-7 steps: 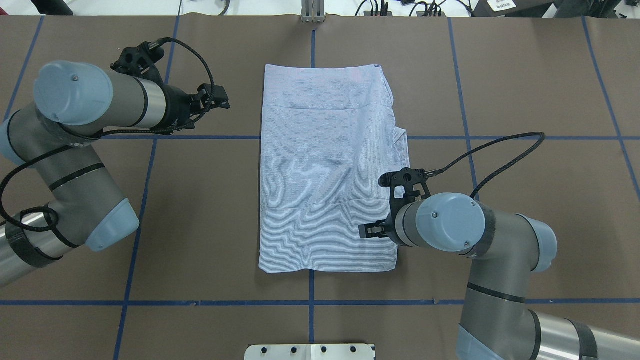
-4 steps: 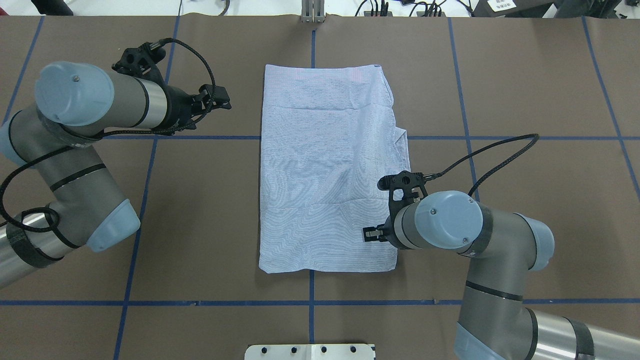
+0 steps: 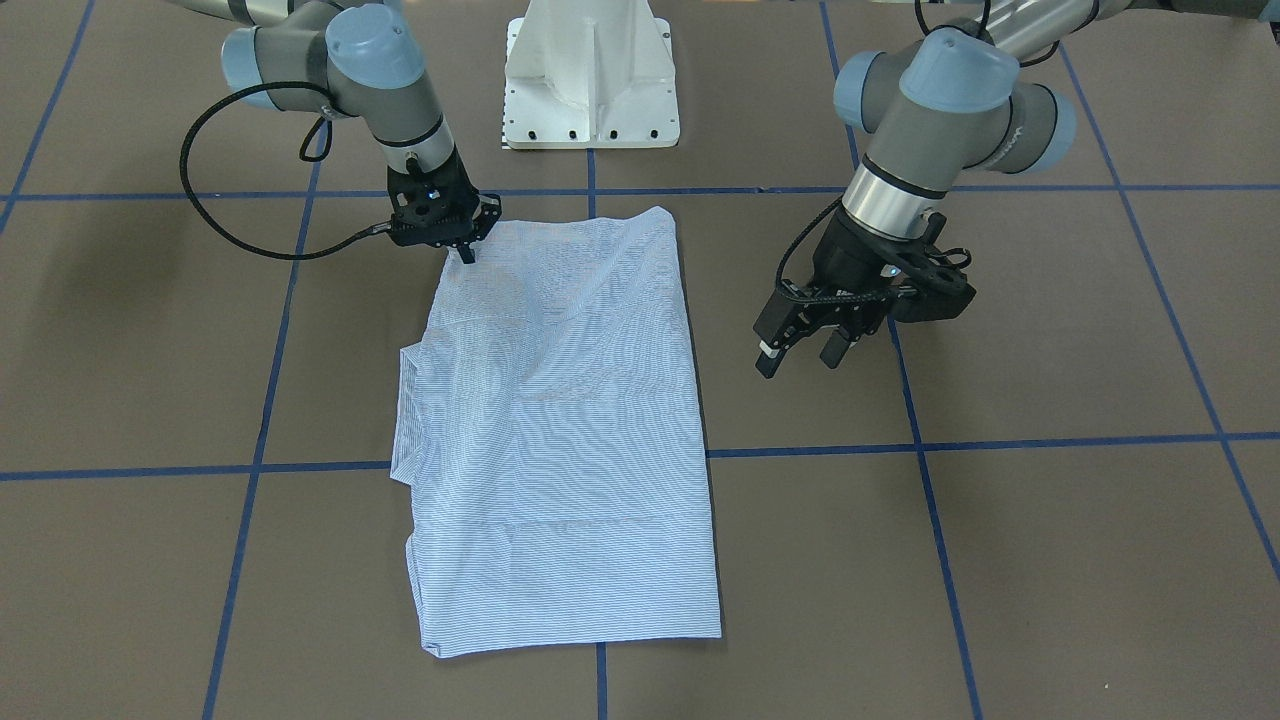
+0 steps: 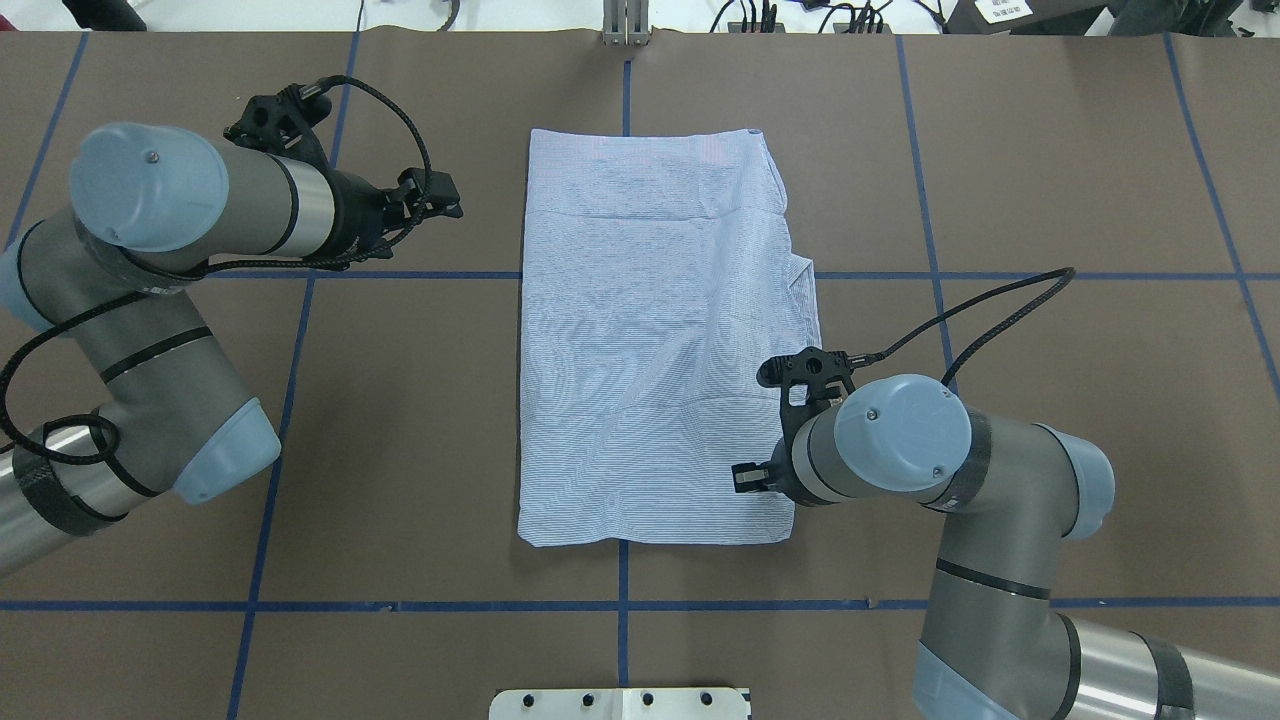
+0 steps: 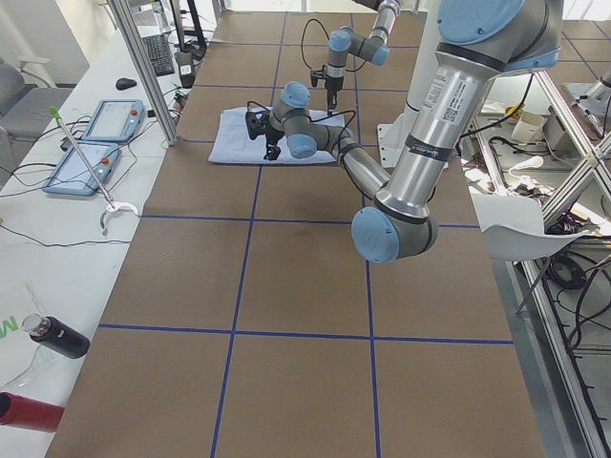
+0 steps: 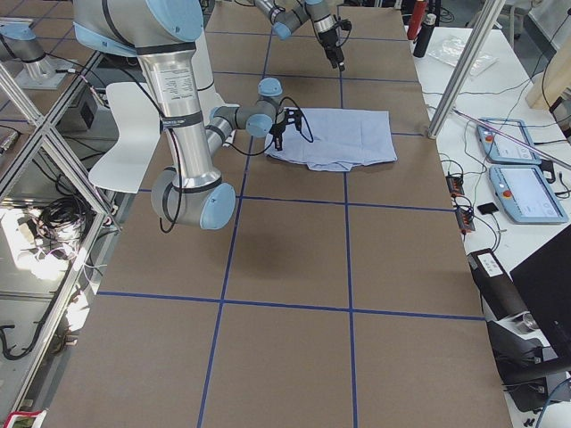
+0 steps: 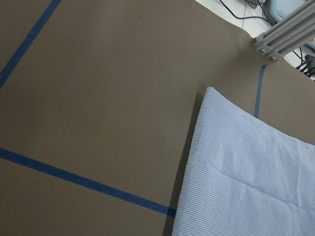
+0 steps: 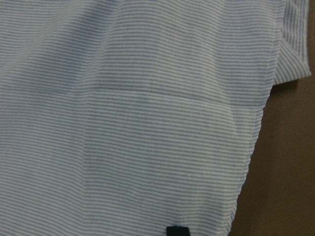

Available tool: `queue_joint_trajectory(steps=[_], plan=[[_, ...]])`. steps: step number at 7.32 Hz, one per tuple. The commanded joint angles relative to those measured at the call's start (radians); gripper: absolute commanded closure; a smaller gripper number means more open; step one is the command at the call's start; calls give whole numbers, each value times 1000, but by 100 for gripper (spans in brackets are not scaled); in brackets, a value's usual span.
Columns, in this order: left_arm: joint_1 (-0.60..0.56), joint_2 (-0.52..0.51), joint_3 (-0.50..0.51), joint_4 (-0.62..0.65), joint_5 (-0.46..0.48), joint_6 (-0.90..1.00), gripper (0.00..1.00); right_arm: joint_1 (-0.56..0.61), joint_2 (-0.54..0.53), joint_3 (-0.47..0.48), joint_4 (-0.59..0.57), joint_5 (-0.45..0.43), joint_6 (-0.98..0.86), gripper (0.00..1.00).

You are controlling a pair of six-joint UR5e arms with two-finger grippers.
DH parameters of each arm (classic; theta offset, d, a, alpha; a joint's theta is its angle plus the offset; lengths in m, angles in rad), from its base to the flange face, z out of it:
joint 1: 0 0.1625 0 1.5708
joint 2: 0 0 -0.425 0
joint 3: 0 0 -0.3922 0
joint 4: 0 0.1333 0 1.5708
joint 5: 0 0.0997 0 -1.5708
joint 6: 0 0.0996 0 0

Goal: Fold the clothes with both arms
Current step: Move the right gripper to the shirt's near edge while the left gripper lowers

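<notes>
Shirt [image 4: 665,340]: folded to a long rectangle, flat at mid-table [image 4: 1050,180], long axis running away from the robot along the centre tape line [image 4: 622,640]. A collar corner pokes out at the shirt's right edge.

Left arm [image 4: 190,210]: elbow bent back on itself, the last link aimed steeply down toward the shirt. Left gripper [image 3: 797,360] hangs above bare table beside the far half of the shirt, clear of the cloth and tilted down toward it. Fingers [image 3: 765,362] apart, nothing between them. Its wrist view shows table, tape and the shirt's left edge.

Right arm [image 4: 900,440]: reaches in from the near right side, wrist turned steeply down. Right gripper [image 3: 466,252] sits at the cloth in the shirt's near right corner, just inside the edge. Wrist view shows a single dark tip low at centre, so the fingers read as together. Cannot tell whether any fabric is pinched.
</notes>
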Motion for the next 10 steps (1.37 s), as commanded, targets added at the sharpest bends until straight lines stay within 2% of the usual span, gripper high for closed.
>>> queue_joint_trajectory(steps=[1,2,3,4,6,8,10], plan=[[0,-3,0,0,0,-2,0,6,-4,6,-8,26,0,100],[0,-3,-2,0,0,-2,0,21,-5,12,-6,28,18,79],[0,-4,-2,2,0,-2,0,21,-14,12,1,28,38,22],[0,-6,-2,3,-1,-3,0,17,-18,15,5,29,90,2],[69,3,-8,-5,-52,-82,0,21,-19,63,5,66,131,1],[220,2,-20,8,-46,-222,0,43,-21,70,5,106,170,1],[310,-27,-35,121,-44,-269,3,64,-21,69,-5,120,174,1]])
